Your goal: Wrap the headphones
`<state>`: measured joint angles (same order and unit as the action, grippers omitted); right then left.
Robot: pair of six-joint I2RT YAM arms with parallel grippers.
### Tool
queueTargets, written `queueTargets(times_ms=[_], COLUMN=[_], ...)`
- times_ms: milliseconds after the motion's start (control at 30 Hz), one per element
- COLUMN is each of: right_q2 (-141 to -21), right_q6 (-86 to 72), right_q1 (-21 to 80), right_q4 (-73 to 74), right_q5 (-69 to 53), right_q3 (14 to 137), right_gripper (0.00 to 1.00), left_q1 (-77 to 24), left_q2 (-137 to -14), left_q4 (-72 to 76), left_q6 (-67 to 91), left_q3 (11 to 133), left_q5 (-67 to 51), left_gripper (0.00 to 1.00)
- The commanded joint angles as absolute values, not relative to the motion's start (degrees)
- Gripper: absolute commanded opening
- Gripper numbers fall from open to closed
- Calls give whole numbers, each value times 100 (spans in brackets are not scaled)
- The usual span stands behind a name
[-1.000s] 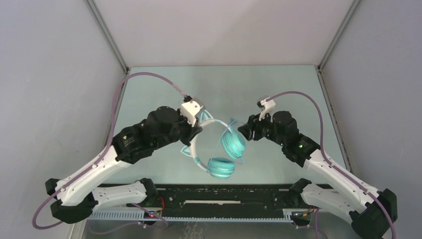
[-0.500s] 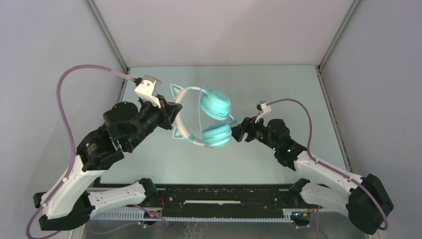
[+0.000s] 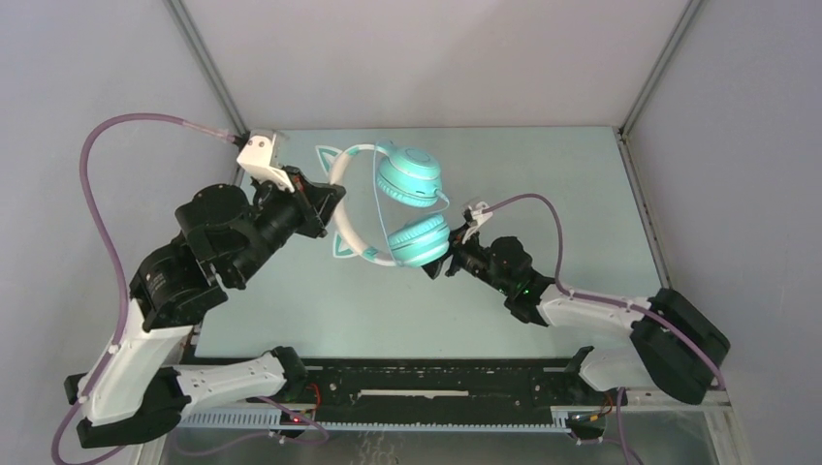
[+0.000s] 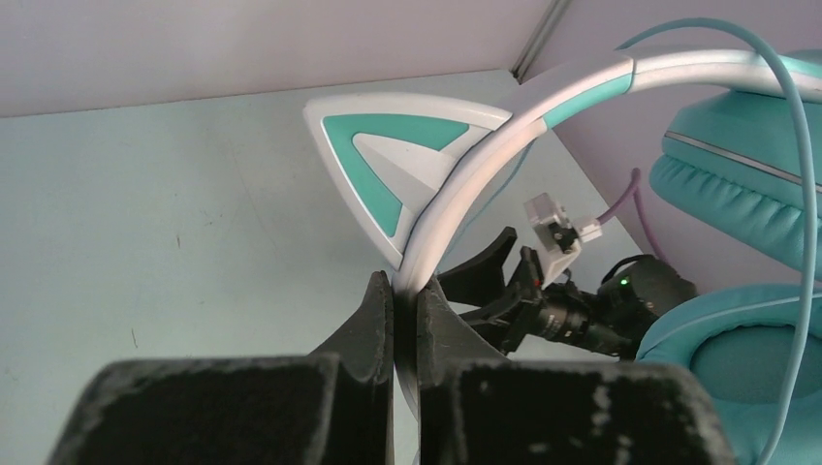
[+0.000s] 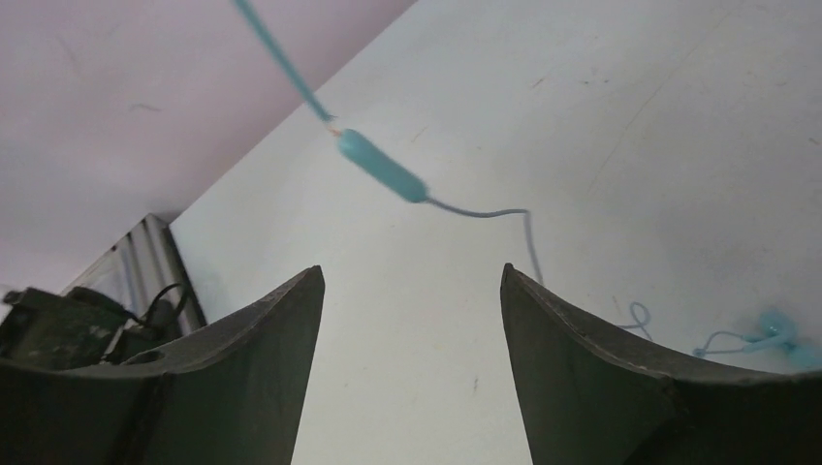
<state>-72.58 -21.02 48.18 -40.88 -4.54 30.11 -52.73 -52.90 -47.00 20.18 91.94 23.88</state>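
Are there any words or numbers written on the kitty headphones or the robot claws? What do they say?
None can be read. No words, numbers or logos show on the headphones, the left claw, the right claw or the table in any view.

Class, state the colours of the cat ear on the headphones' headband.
Cat ear: white with a teal inner band, best seen in left wrist view.

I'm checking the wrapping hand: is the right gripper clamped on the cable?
No, the right gripper is open with nothing in it; the cable hangs free ahead of it.
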Motion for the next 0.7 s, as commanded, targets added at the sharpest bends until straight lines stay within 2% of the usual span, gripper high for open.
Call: queueTargets(times_ms=[0,167,667], right_q2=[-7622,-7657,-9119], right_q6=[-1711,-1575,-2172], right_q1=[4844,5000,4539], right_q4=[-4806,-4858,-5367], right_q5=[-135,444,185], right_q3=[3409,3495,4268], right_gripper=[77,77,74], left_q1=[-5231,-5207,-5203], left_q2=[-5335,-5390,-5513], left_q4=[-4307,-4421,-4685], left_q6=[2364,2390,2680], left_q3=[9715,9949,10354], left_q5=[2348,2327,2139], left_gripper=[0,0,0])
